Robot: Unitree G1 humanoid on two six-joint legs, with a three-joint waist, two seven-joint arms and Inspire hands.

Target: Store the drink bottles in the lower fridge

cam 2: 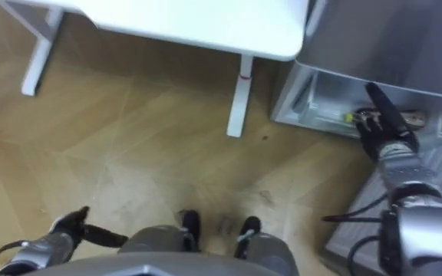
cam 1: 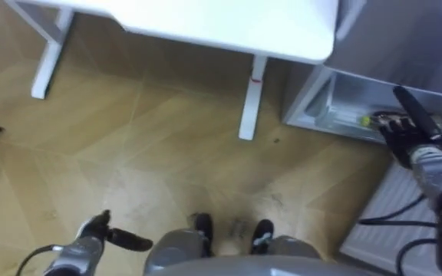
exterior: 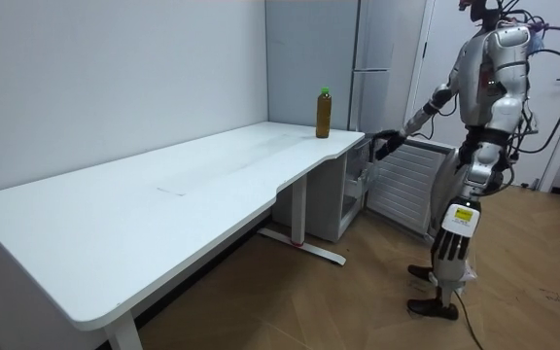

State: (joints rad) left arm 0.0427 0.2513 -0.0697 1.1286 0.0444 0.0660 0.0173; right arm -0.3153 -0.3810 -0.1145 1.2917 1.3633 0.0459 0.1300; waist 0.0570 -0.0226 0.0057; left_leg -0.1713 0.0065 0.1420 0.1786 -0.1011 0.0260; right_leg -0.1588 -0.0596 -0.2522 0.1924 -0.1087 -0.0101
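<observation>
A tall amber-brown drink bottle with a green cap [exterior: 325, 113] stands upright on the white desk [exterior: 163, 194], at the corner nearest the grey fridge's open lower compartment [cam 1: 336, 96]. The right hand [cam 1: 405, 138] reaches into that compartment beside what looks like a second drink's yellow-green cap [cam 1: 367, 120], though I cannot tell whether it clasps anything, and the left hand [cam 1: 98, 231] hangs well away from the fridge, fingers relaxed and empty. The full bottle is probably rigid, fairly heavy and smooth-sided, so it is best wrapped round mid-body, not the cap.

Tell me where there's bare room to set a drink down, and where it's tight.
The white table is bare along its whole top up to the brown bottle at the fridge end. Tight: the open lower fridge, where the right hand reaches in.
</observation>
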